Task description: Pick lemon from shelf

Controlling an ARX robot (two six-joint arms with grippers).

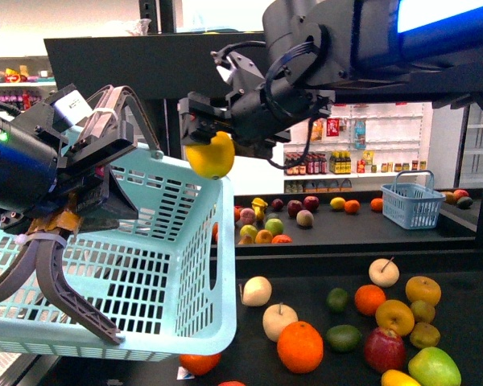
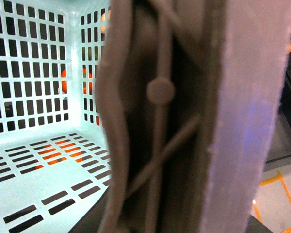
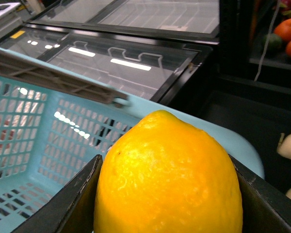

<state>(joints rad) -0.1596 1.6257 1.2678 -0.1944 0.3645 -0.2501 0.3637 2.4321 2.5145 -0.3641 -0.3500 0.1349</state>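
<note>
1. Bottle-lined wall shelving sits far behind the black shelf (image 1: 322, 275), whose trays carry loose fruit.
2. Right hand (image 1: 211, 138) is clamped on the lemon (image 1: 212, 158), with fingers (image 3: 77, 201) pressed against both its sides, so the lemon is lifted well clear of the trays.
3. Lemon hangs just above the right rim of the basket (image 1: 169, 265), likely so it can drop inside.
4. Left hand (image 1: 105, 137) grips the basket by its handle and holds it raised and tilted toward the lemon.
</note>
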